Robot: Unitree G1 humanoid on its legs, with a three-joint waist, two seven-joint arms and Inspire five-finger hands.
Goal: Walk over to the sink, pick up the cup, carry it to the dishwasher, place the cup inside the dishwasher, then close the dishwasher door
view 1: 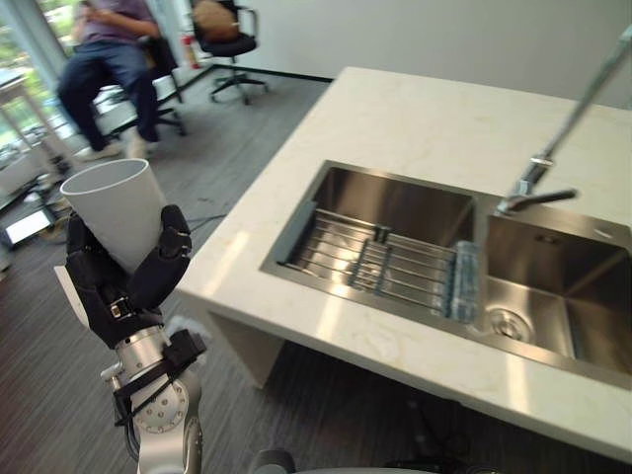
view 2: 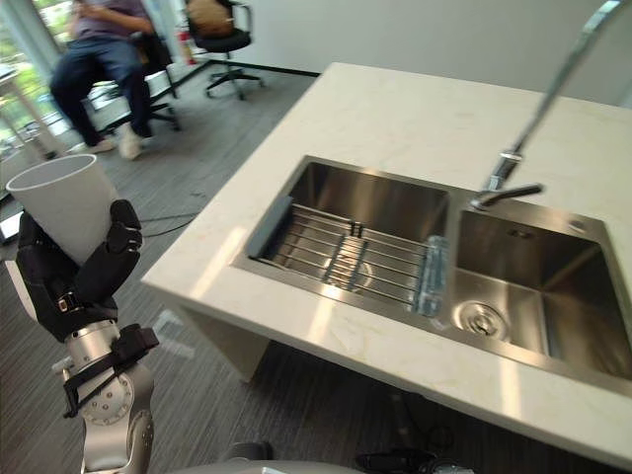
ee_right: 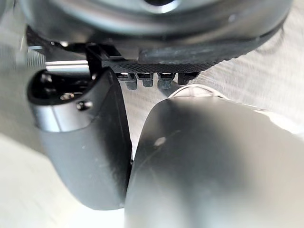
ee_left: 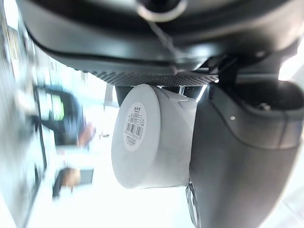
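Observation:
A white cup (view 1: 114, 212) stands upright, mouth up, in my left hand (view 1: 128, 281), whose dark fingers and thumb curl round its lower half. I hold it over the grey floor, to the left of the counter (view 1: 415, 118) and apart from its corner. The left wrist view has the cup's labelled base (ee_left: 135, 126) facing the camera, with the thumb (ee_left: 237, 156) beside it. The steel double sink (view 1: 395, 197) lies in the counter to the right, with a wire rack (view 1: 375, 262) in its left basin. My right hand (ee_right: 80, 142) hangs with relaxed fingers and holds nothing.
A tall tap (view 1: 538, 178) rises behind the basins. The counter's near corner (view 1: 212, 296) juts out close to my left arm. A person (view 1: 109, 59) sits on a chair at the far left, with another office chair (view 1: 227, 39) behind. Striped grey floor spreads between us.

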